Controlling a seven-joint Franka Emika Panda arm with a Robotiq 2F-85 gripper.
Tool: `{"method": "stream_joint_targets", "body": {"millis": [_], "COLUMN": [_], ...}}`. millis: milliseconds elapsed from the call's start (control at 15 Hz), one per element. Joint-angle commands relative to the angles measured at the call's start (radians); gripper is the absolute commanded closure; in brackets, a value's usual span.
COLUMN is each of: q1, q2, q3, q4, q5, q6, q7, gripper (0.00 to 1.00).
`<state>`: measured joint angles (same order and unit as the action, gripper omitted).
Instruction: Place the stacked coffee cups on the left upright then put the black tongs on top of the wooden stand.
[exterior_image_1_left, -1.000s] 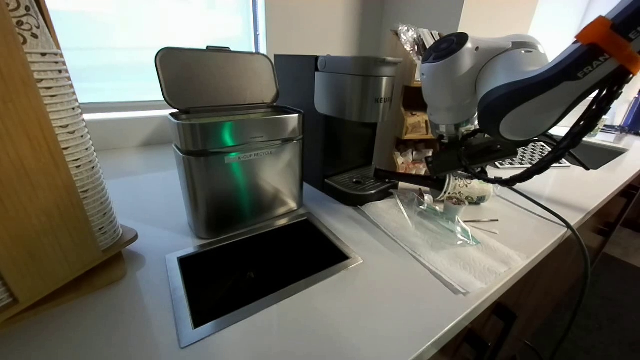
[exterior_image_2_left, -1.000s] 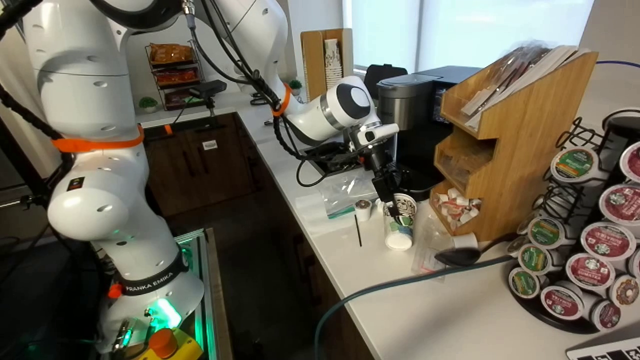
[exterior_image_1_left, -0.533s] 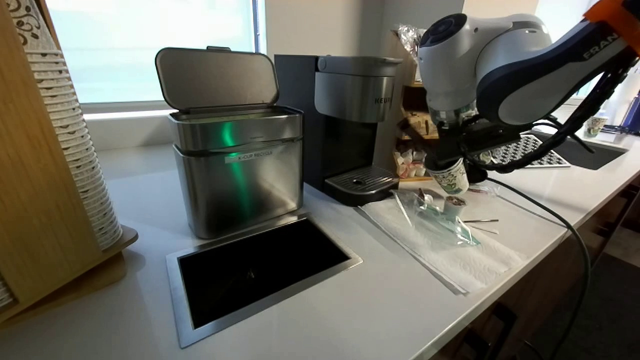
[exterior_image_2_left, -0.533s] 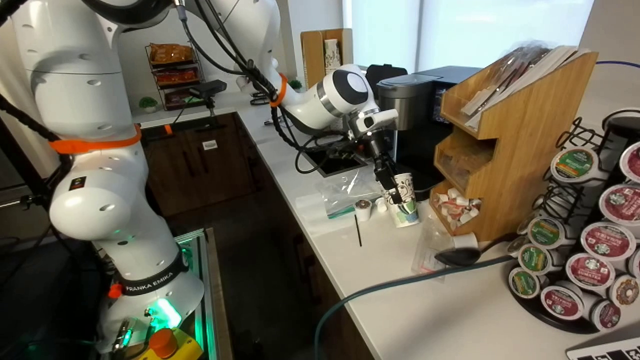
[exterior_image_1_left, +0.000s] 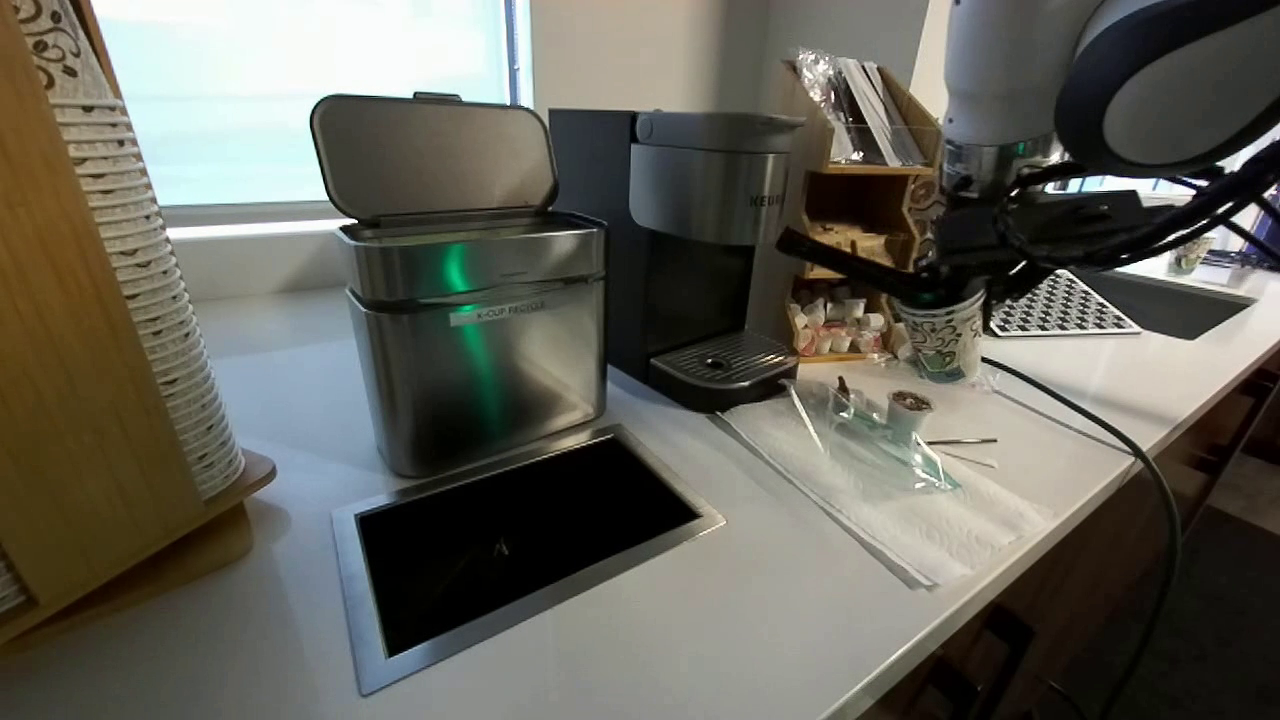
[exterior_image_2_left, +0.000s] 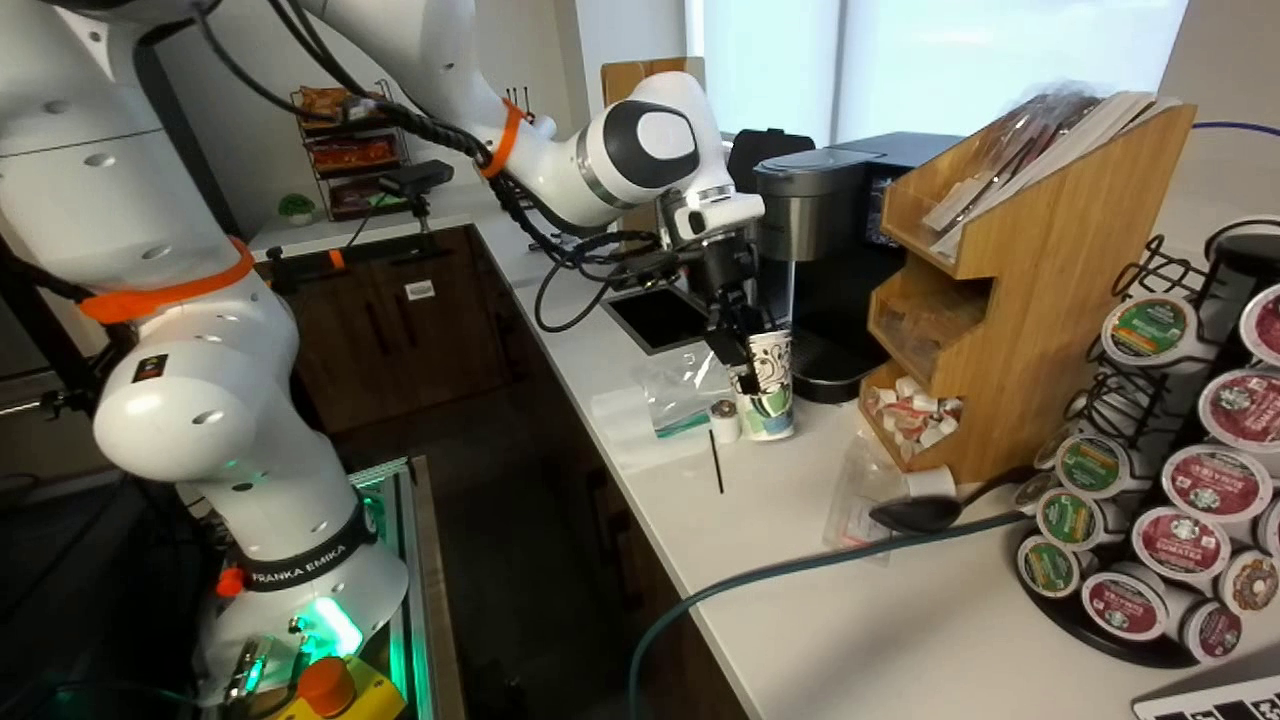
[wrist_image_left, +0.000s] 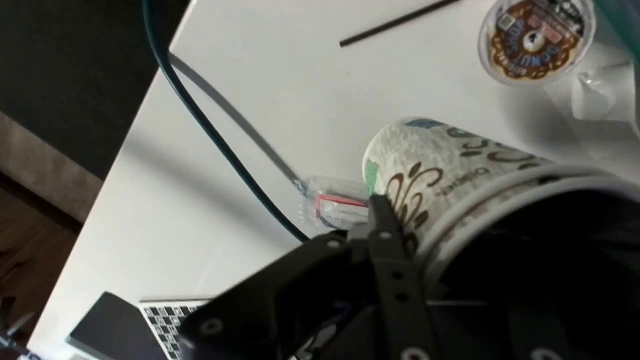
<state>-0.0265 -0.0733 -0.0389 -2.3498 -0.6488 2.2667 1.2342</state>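
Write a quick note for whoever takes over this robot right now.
Gripper: seems shut on the stacked coffee cups.
Cups: roughly upright, apparently held above the counter.
Tongs: can't be picked out for sure; a dark bar juts out by the gripper, and a spoon-like black utensil lies beside the wooden stand.
Done: cups gripped, near upright.
Left: probably set them down, let go, then tongs onto the stand's top.

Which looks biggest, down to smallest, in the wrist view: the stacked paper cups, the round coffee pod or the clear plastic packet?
1. Stacked paper cups: clearly largest, though being closer helps.
2. Round coffee pod.
3. Clear plastic packet: what shows looks smallest, but part is hidden.
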Motion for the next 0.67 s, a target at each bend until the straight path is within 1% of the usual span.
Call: {"method": "stream_joint_targets", "body": {"millis": [0, 67, 200, 333, 467, 600], "q1": [-0.055, -0.07, -0.119, -0.171, -0.206, -0.221], "q2": [-0.155, -0.184, -0.207, -0.213, -0.207, -0.189], "q3": [-0.034, -0.036, -0.038, -0.035, -0.025, -0.025], "q4": [-0.174, -0.209, -0.258, -0.283, -0.29, -0.289], "q5": [0.089, 0.099, 0.065, 0.029, 0.012, 0.05], "q6": [0.108, 0.127, 0.216, 0.314, 0.418, 0.527], "q7": [0.033, 0.056, 0.123, 0.171, 0.185, 0.173], "gripper": [0.99, 0.99, 0.99, 0.99, 0.99, 0.99]}}
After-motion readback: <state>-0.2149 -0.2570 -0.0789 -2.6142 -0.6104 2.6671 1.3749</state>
